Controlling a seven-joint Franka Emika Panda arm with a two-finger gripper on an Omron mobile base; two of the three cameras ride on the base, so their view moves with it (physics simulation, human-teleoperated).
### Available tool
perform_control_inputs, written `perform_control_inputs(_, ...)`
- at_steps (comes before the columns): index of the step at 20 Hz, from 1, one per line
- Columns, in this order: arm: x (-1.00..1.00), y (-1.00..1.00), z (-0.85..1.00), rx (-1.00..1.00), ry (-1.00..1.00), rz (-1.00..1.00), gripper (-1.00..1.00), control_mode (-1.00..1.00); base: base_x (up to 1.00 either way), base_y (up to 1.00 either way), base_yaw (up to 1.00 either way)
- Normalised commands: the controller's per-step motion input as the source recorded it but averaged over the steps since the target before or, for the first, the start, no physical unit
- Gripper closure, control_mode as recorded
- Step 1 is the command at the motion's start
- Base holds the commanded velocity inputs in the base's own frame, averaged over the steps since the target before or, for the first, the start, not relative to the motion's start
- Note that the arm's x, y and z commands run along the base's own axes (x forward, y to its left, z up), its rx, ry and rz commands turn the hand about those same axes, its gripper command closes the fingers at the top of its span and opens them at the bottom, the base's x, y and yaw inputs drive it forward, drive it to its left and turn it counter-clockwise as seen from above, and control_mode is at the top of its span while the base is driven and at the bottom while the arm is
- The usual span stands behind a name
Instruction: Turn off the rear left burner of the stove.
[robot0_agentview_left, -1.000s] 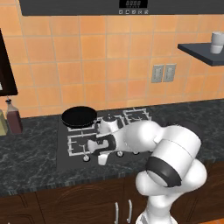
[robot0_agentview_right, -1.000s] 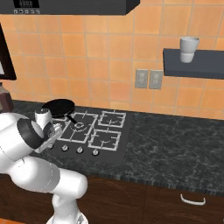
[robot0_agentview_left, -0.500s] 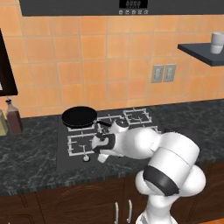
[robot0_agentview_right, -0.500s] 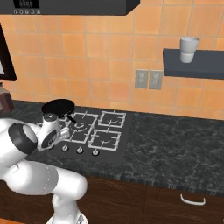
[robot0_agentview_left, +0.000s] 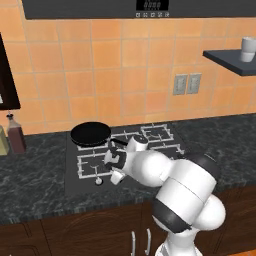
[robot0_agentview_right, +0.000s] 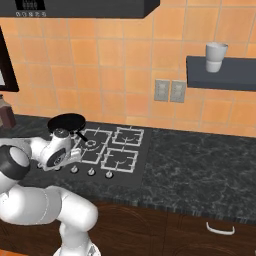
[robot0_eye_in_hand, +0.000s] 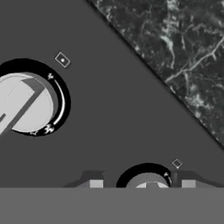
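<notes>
Lower and further right than a second ago, the gripper (robot0_agentview_left: 114, 170) now hangs over the knob row at the stove's (robot0_agentview_left: 75, 186) front edge. Left to right: a black pan (robot0_agentview_left: 90, 133) sits on the rear left burner, hiding its grate; two silver knobs show close up in the hand view, one (robot0_eye_in_hand: 26, 103) at left and one (robot0_eye_in_hand: 148, 180) between the fingers (robot0_eye_in_hand: 96, 183), which stand apart on either side, not yet clamped. Likely next: closing and twisting, if this knob serves that burner.

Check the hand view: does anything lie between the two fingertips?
Yes. In the hand view a round silver knob sits between the gripper fingertips, on the stove.
</notes>
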Motion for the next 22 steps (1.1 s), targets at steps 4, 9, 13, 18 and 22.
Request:
perform_control_inputs(4,0.17,0.43,0.0,0.1,-0.1,-0.85,1.0,-1.0,0.0,0.0,0.0)
perform_control_inputs(9,0.15,0.46,-0.03,0.15,-0.03,-0.82,1.0,-1.0,0.0,0.0,0.0)
perform_control_inputs(13,0.17,0.5,0.0,0.08,0.0,-0.82,1.0,-1.0,0.0,0.0,0.0)
perform_control_inputs(18,0.01,0.35,0.0,0.05,0.01,-0.91,1.0,-1.0,0.0,0.0,0.0)
perform_control_inputs(22,0.0,0.04,0.0,0.0,0.09,-1.0,1.0,-1.0,0.0,0.0,0.0)
